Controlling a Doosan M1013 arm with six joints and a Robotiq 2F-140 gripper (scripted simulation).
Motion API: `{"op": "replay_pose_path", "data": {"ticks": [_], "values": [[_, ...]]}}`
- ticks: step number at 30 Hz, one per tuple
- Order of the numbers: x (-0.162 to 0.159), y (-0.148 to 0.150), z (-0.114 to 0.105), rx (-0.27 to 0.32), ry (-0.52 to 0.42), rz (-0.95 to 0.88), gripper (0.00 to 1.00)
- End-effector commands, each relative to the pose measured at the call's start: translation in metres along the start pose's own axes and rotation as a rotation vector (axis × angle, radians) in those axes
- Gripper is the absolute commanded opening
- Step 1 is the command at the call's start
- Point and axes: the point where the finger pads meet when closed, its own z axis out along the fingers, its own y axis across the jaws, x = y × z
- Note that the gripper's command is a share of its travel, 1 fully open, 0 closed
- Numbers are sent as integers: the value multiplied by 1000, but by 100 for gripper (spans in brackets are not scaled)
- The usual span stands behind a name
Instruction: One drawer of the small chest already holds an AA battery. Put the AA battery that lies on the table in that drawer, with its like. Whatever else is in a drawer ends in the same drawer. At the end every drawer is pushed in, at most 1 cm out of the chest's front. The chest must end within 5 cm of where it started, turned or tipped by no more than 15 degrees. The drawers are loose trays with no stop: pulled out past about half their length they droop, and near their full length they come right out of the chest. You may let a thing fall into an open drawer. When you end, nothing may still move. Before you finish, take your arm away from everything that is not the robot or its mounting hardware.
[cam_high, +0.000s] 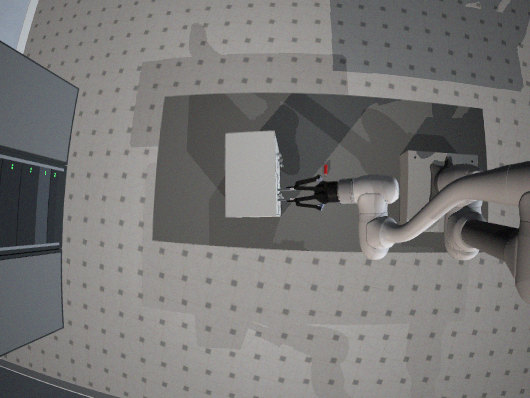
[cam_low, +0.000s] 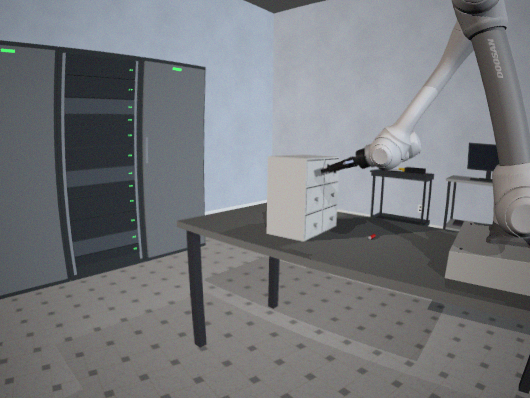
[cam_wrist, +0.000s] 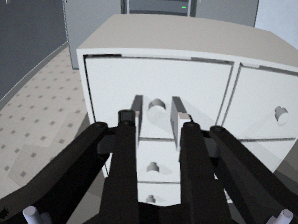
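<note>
Your end effector (cam_wrist: 157, 111) sits narrowed to a slim gap, gripping nothing, its tips bracketing the knob (cam_wrist: 157, 104) of the chest's (cam_low: 287, 195) top drawer (cam_wrist: 156, 96); pinch that knob squarely and draw straight out, stopping short of half length. The AA battery (cam_low: 371, 237) lies on the dark table (cam_low: 400, 260) near the chest's front, with a server cabinet (cam_low: 100, 160) and tiled floor (cam_low: 150, 340) beyond.

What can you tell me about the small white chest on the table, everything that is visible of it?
The chest is a plain white box, standing upright on the dark table. Its front has six drawers in two columns of three, each with a small rounded knob. All drawers look pushed in. The gripper is at the top row, with its fingertips on both sides of one drawer's knob; contact cannot be judged. A red battery lies apart from it.
</note>
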Motion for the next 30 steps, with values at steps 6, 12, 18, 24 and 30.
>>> {"op": "replay_pose_path", "data": {"ticks": [6, 12, 18, 24, 30], "values": [[0, 0, 0, 0, 0, 0, 20], [0, 0, 0, 0, 0, 0, 20], [0, 0, 0, 0, 0, 0, 20], [0, 0, 0, 0, 0, 0, 8], [0, 0, 0, 0, 0, 0, 8]]}}
